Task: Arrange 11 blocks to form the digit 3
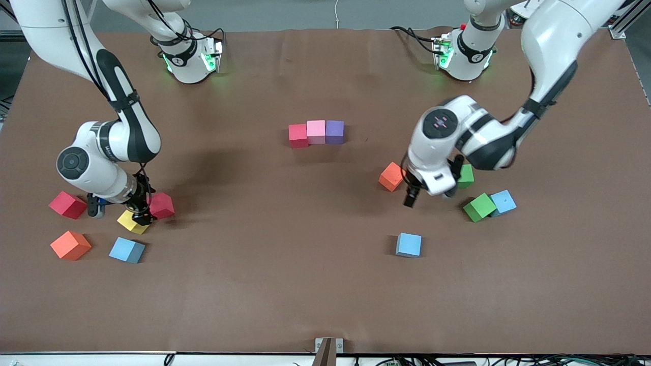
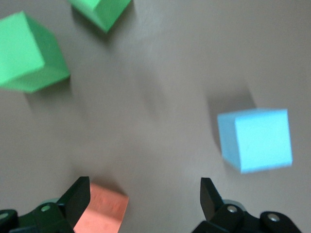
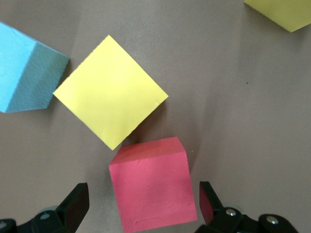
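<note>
A red block, a pink block and a purple block stand touching in a row at mid-table. My left gripper hangs open over bare table beside an orange block, which lies just inside one finger. My right gripper is open above a red block, seen between its fingers. A yellow block touches that red block's corner.
Near the left gripper lie two green blocks and two light blue blocks. Toward the right arm's end lie a red block, an orange block and a blue block. A second yellow block shows in the right wrist view.
</note>
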